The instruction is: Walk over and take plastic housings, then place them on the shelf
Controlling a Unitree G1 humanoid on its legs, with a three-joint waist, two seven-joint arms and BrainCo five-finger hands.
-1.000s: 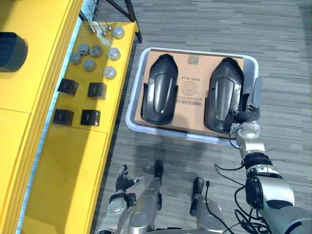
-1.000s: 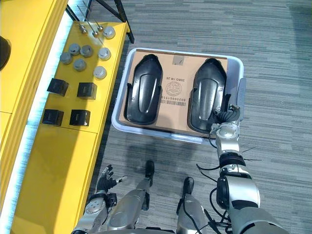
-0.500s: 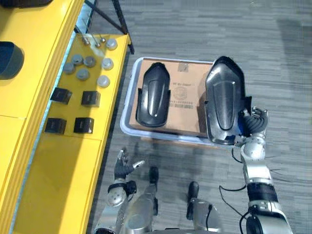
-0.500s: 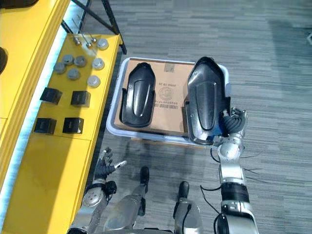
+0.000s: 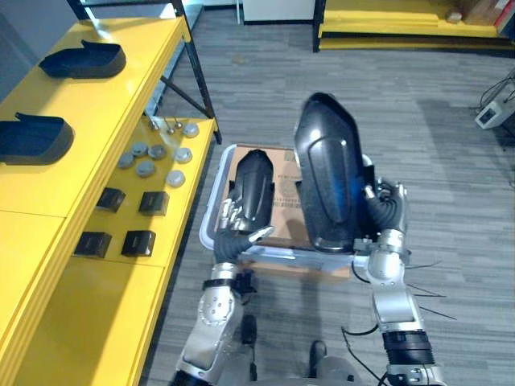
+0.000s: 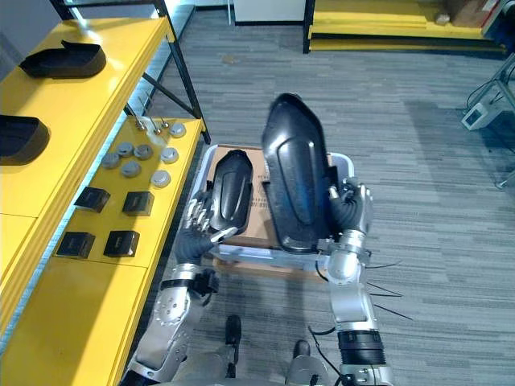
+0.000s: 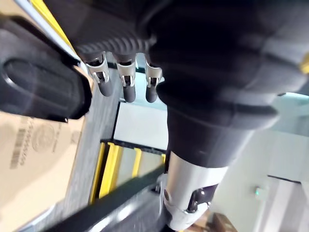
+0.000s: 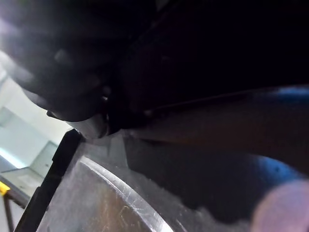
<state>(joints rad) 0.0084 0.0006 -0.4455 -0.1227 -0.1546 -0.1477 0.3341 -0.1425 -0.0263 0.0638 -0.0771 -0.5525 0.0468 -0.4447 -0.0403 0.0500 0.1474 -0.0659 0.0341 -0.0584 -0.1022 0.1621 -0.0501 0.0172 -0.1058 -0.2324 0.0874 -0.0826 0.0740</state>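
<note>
Left eye view: the right hand (image 5: 385, 207) is gripping a black plastic housing (image 5: 326, 181), apparently with fingers curled round its edge, holding it upright above the pale bin (image 5: 216, 189). The left hand (image 5: 234, 236) is hovering, fingers spread, beside a second housing (image 5: 253, 193) lying in the bin.

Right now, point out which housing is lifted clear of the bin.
The housing in the right hand; one lies in the bin, two on the shelf.

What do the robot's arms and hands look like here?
Left arm and right arm are silver-grey with black bands. Left hand and right hand wear dark ribbed covers; the left's fingers are silver with dark tips.
</note>
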